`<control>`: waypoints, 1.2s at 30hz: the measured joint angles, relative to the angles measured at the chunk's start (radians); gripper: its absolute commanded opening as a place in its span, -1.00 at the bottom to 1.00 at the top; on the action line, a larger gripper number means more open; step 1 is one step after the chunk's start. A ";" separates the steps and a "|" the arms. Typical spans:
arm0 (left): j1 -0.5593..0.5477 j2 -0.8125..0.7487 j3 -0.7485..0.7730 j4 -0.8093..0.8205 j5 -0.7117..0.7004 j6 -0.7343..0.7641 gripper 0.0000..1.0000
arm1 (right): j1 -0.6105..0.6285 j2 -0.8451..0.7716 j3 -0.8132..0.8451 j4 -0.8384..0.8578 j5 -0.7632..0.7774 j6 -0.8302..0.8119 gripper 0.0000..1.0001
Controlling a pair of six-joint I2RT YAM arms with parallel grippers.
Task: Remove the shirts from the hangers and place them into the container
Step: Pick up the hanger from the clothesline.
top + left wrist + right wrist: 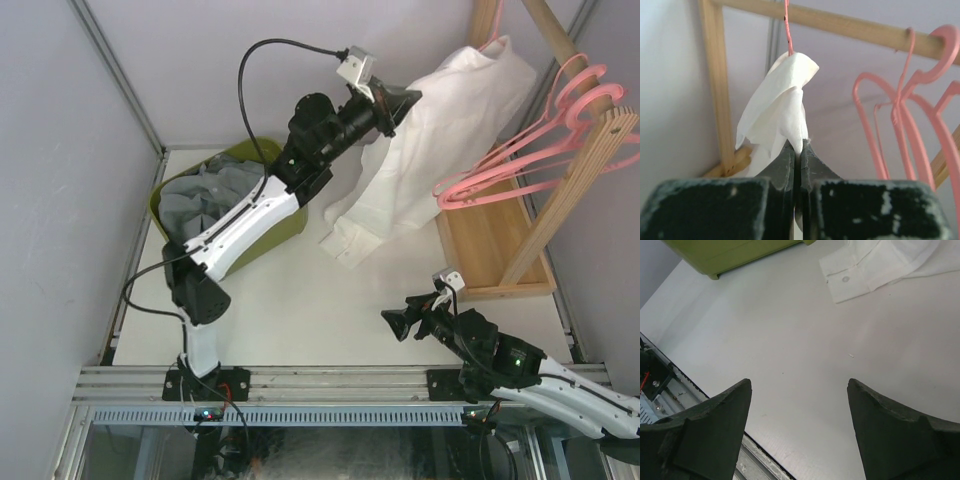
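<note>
Nearest you, by the near edge of the desk [330, 300] toward its right corner, the right tool [402, 322] hangs low with its jaws wide and nothing between them; it has no part in the work at this moment.

Further in, against the left edge, the green tub [160, 205] already holds a rumpled grey shirt [200, 195]. Whether more shirts lie under it you cannot tell, since the left arm crosses over the tub.

Beyond that, the left tool [799, 150] is raised toward the far right corner and pinched tight on a fold of the white shirt [440, 130]. That shirt is on its pink hanger [788, 30], which is hooked on the wooden pole [850, 27], while one cuff [345, 245] trails onto the desk.

Nearer than the white shirt, the other pink hangers [585, 92] on the pole are bare.

So you look to be on the last shirt: most of the job seems done, and what remains is to draw the white shirt off its hanger and drop it into the tub.
</note>
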 measured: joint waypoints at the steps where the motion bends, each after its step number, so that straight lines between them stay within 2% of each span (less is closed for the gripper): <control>1: -0.001 -0.033 -0.060 0.010 -0.015 0.005 -1.00 | 0.000 0.000 0.000 0.001 0.000 0.000 0.53; 5: -0.001 -0.192 -0.356 0.084 -0.092 0.026 -1.00 | 0.000 0.001 0.001 0.009 0.000 -0.002 0.53; 13: -0.001 -0.386 -0.684 0.218 -0.195 0.026 -1.00 | 0.000 0.034 0.006 0.057 -0.004 -0.010 0.50; 16: 0.000 -0.476 -0.821 0.262 -0.225 0.026 -0.99 | 0.000 0.047 0.019 0.073 -0.006 -0.008 0.45; 24: -0.001 -0.748 -1.324 0.309 -0.242 -0.005 -1.00 | 0.000 0.150 0.047 0.113 0.028 0.010 0.25; 29: -0.016 -0.891 -1.526 0.266 -0.254 -0.033 -0.99 | 0.000 0.291 0.161 0.146 0.034 0.085 0.21; 33: -0.043 -1.035 -1.609 0.228 -0.284 -0.036 -1.00 | 0.016 0.437 0.294 0.180 0.067 0.141 0.22; 36: -0.087 -1.134 -1.651 0.183 -0.318 -0.026 -1.00 | 0.055 0.555 0.386 0.193 0.145 0.174 0.24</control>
